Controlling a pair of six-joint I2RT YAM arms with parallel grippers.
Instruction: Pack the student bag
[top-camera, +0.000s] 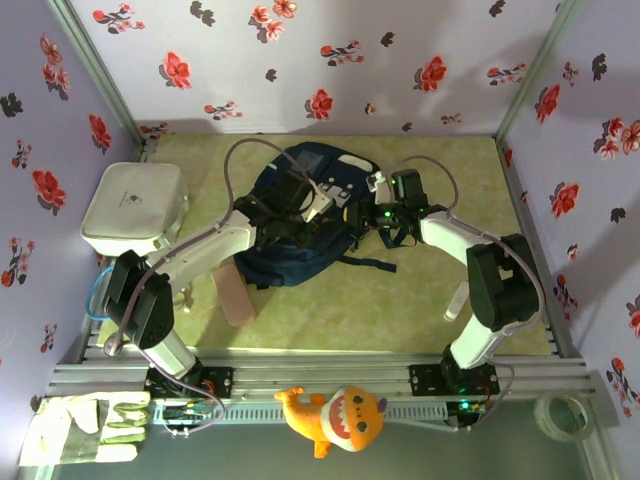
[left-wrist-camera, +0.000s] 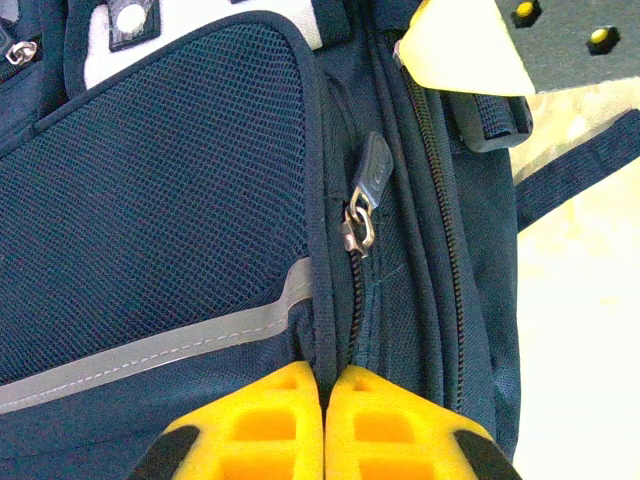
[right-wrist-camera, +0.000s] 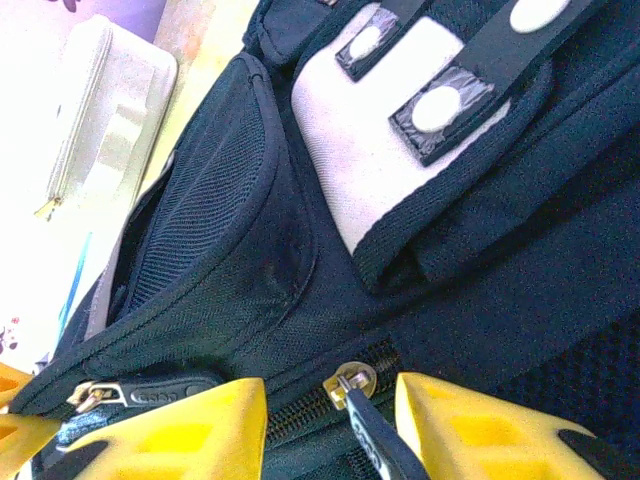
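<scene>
Student bag: lies flat mid-table, at twelve o'clock from the arm bases, white box at its nine o'clock. Looks like opening the main zip. Centre the zipper pull between the pads, close squarely on its tab, then draw along the teeth rather than lifting, cloth kept taut. Right gripper: stands part-open, straddles that pull, grips nothing yet. Left gripper: clenched tight at the mesh pocket seam, six o'clock of a second pull; any nip of cloth impossible to tell.
</scene>
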